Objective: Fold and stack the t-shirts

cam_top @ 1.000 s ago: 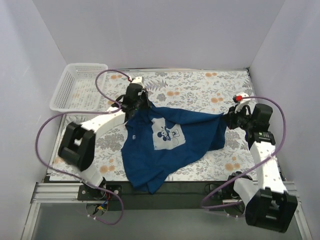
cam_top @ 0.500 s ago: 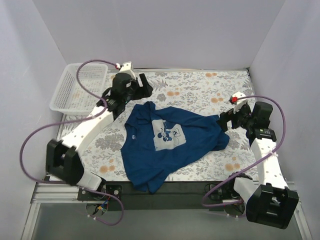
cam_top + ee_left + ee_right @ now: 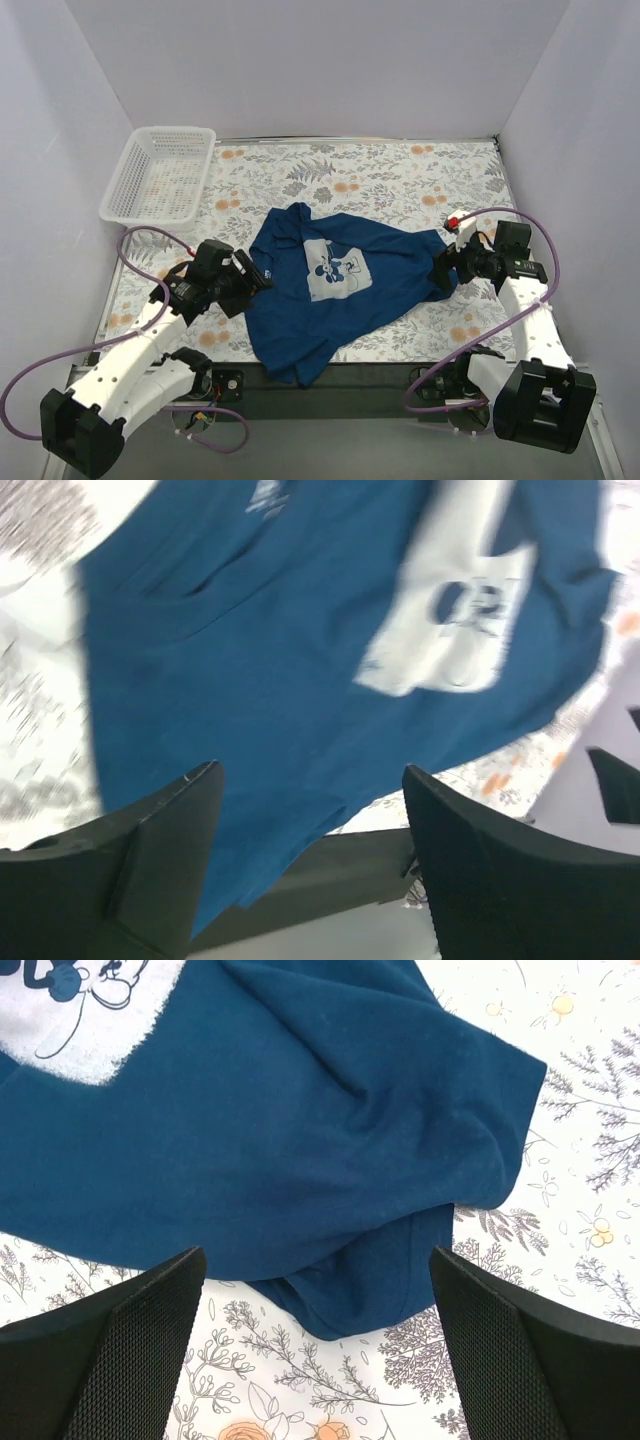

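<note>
One navy t-shirt (image 3: pixel 340 295) with a light grey mouse print (image 3: pixel 335 267) lies crumpled and partly spread on the flowered tablecloth, a sleeve reaching the front edge. My left gripper (image 3: pixel 250 285) hovers open at the shirt's left edge, holding nothing. In the left wrist view the t-shirt (image 3: pixel 280 650) fills the frame beyond the left gripper (image 3: pixel 312 780), blurred. My right gripper (image 3: pixel 441 268) stands open just right of the bunched hem. The right wrist view shows the t-shirt (image 3: pixel 300 1130) lying free on the cloth ahead of the right gripper (image 3: pixel 315 1260).
A white lattice basket (image 3: pixel 160 175) stands at the back left corner. White walls close in the table on three sides. A dark strip (image 3: pixel 400 372) marks the table's front edge, where a shirt sleeve overhangs.
Both grippers opened and let go of the shirt, which settled on the table. The left arm swung from the far collar back to the near left. The right gripper dropped slightly.
</note>
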You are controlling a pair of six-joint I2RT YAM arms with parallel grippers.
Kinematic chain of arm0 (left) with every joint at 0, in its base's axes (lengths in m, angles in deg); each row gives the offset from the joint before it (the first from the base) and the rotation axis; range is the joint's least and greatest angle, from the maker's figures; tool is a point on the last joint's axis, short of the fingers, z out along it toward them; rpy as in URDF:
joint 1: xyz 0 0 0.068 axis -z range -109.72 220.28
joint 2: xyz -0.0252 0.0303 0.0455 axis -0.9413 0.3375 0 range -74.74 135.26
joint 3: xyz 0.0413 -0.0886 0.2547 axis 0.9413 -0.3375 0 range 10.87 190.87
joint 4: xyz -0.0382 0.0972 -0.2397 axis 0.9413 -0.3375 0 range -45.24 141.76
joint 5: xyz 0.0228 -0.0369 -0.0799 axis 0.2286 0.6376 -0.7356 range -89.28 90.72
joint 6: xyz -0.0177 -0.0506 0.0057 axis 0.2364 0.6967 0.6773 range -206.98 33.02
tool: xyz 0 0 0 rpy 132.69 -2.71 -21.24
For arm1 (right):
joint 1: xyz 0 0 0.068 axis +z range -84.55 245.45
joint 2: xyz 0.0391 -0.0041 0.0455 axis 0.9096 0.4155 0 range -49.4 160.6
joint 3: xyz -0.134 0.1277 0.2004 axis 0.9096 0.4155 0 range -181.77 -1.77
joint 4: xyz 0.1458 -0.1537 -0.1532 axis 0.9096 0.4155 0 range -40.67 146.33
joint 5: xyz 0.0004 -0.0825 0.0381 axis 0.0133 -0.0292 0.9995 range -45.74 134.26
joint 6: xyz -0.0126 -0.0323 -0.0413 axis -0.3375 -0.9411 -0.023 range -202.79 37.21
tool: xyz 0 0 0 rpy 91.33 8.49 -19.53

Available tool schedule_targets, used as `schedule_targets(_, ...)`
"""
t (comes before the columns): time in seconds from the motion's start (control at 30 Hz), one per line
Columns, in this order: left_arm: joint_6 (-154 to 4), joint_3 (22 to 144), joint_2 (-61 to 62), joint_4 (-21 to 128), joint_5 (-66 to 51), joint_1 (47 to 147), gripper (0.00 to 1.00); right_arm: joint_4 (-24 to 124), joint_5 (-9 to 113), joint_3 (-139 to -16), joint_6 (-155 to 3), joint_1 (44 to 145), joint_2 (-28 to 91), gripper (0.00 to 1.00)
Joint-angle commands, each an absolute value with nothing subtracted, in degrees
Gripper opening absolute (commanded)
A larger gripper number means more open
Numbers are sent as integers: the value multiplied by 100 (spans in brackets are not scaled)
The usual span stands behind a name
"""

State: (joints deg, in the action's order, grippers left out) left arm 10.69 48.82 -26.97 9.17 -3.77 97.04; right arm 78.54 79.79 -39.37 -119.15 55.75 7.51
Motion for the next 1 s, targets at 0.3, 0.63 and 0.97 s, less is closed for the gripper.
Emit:
schedule_targets(0.3,1936,4691,-2376,-950,-894,9717,60,8176,7757,-4387,-12569,5543,1327,83)
schedule_targets(0.63,2095,3925,-1805,-380,-1141,9858,48,8184,7810,-4545,-12551,5543,1564,83)
schedule_targets(0.97,1841,3943,-1180,535,-825,9884,4,8220,7793,-4440,-12603,5552,1511,82)
